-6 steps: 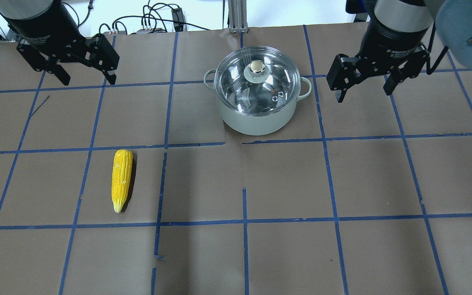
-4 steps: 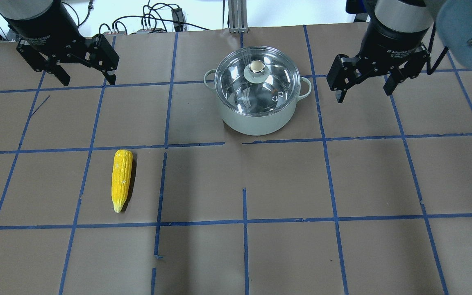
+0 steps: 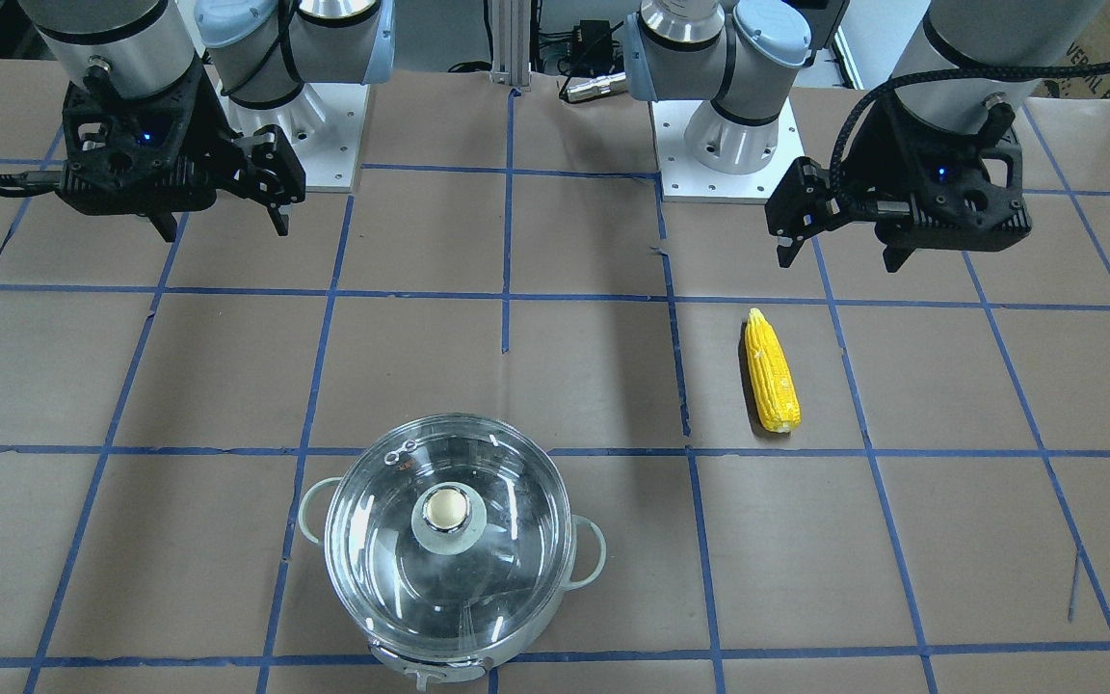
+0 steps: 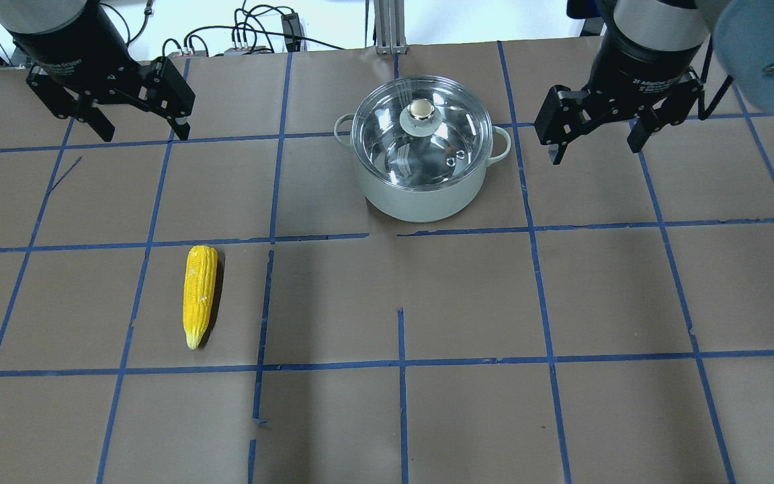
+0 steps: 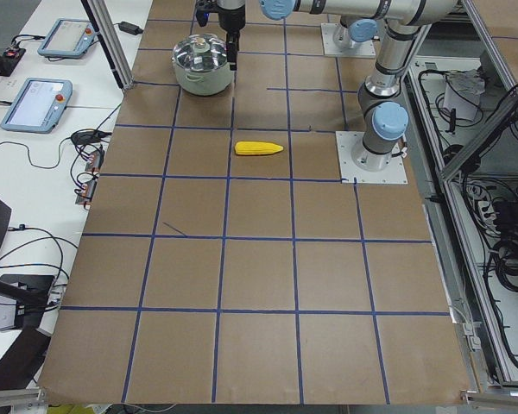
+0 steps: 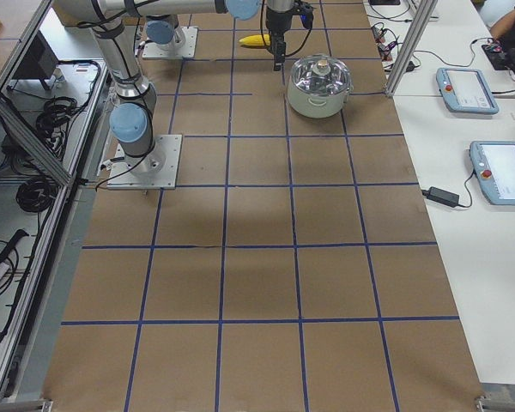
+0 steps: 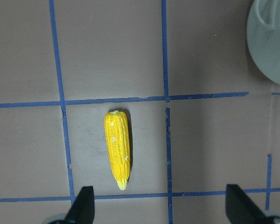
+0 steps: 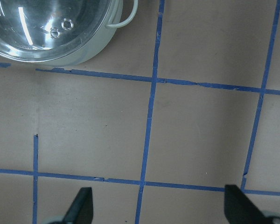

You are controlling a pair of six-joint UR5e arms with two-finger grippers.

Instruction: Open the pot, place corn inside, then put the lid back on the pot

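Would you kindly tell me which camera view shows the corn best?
The left wrist-mounted view: the corn appears close up, kernels and pointed tip clear. Overhead and front-facing views show it whole but smaller, side views tiny, and the right wrist view misses it.

Silver arm tubes [image 3: 102,39], pale blue joint caps [image 3: 767,24], black left hand [image 4: 142,131], black right hand [image 4: 594,149], braided black cable [image 3: 911,83]
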